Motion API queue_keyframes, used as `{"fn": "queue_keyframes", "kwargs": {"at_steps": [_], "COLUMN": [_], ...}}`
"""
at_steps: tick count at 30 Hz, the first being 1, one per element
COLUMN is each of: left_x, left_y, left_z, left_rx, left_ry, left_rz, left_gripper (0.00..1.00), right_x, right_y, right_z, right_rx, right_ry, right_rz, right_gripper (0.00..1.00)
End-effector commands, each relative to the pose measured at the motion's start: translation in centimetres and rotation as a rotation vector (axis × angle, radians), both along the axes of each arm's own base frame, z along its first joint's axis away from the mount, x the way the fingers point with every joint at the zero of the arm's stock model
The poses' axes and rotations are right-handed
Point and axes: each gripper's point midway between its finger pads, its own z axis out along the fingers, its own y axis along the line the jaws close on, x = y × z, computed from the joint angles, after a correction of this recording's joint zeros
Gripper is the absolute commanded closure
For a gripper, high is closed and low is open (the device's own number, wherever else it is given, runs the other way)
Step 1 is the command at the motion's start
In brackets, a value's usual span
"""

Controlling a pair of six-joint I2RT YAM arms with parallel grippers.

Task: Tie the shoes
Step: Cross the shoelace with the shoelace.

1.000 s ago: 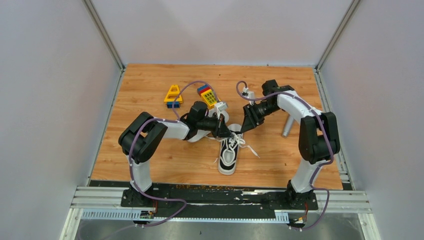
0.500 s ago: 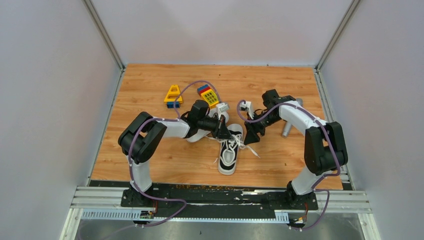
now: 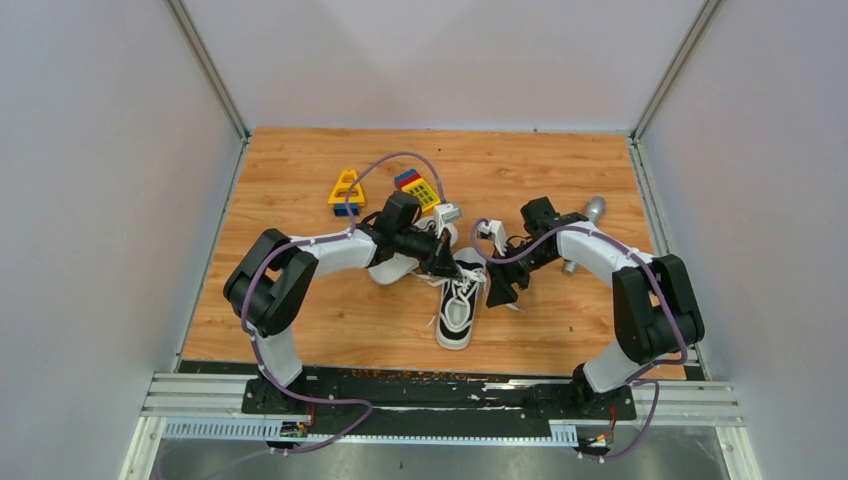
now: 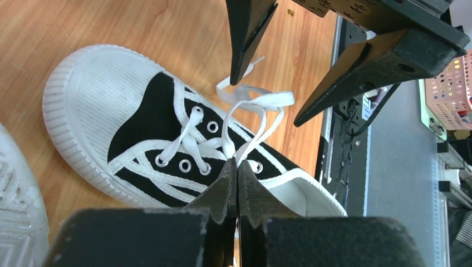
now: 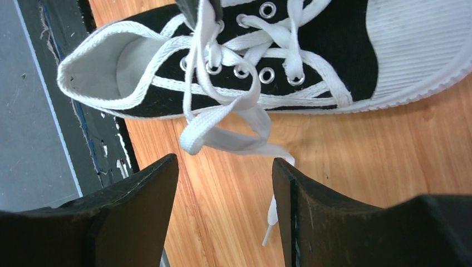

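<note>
One black sneaker [image 3: 457, 312] with a white toe cap stands upright mid-table, its white laces loose. My left gripper [image 3: 446, 268] is over the shoe's eyelets, shut on a strand of lace [image 4: 228, 133] right at its tips [image 4: 237, 167]. A lace loop [image 5: 222, 125] spills off the shoe's side onto the wood. My right gripper [image 3: 498, 290] hangs open just beside the shoe [image 5: 345, 39], with the lace end [image 5: 271, 219] lying between its fingers, untouched. The other shoe [image 3: 398, 268] lies sole up under my left arm.
A yellow toy block [image 3: 346, 190] and a multicoloured block [image 3: 416, 190] sit behind the left arm. A grey metal cylinder [image 3: 592, 210] lies behind the right forearm. Grey walls close in the wooden table on three sides.
My right gripper has come down from beside the shoe's opening toward the near side, along the shoe's right flank, and its jaws have spread wider. The left gripper stays shut over the eyelets.
</note>
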Motion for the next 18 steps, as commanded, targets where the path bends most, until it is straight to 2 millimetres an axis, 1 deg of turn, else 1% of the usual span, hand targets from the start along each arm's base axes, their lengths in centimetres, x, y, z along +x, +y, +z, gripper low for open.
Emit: {"fn": "queue_keyframes", "kwargs": {"at_steps": [1,3,6,12,15,18], "left_x": [-0.3,-0.4,-0.4,0.0,-0.3,-0.3], "left_y": [0.0,0.1,0.1,0.1,0.5,0.6], "left_z": [1.6,1.2,0.6,0.7,0.5,0.2], "left_rx": [-0.004,0.009,0.032,0.045,0.068,0.075], "left_ry": [-0.048,-0.043,-0.044,-0.054,-0.038,-0.032], "left_rz": [-0.037,-0.039,-0.036,-0.01,0.002,0.004], "left_gripper": [1.0,1.0,1.0,1.0,1.0,1.0], "right_x": [1.8,1.8,1.8,1.1,0.8,0.7], "right_y": [0.7,0.9,1.0,1.9,1.9,1.4], "right_z": [0.9,0.7,-0.3,-1.0,-1.7,-2.2], "right_rx": [0.019,0.021,0.0,0.021,0.009,-0.006], "right_ry": [-0.08,-0.07,-0.054,-0.027,-0.036,-0.09], "right_rz": [-0.055,-0.061,-0.071,-0.047,-0.028,0.009], "right_gripper": [0.36,0.36,0.38,0.38,0.38,0.37]}}
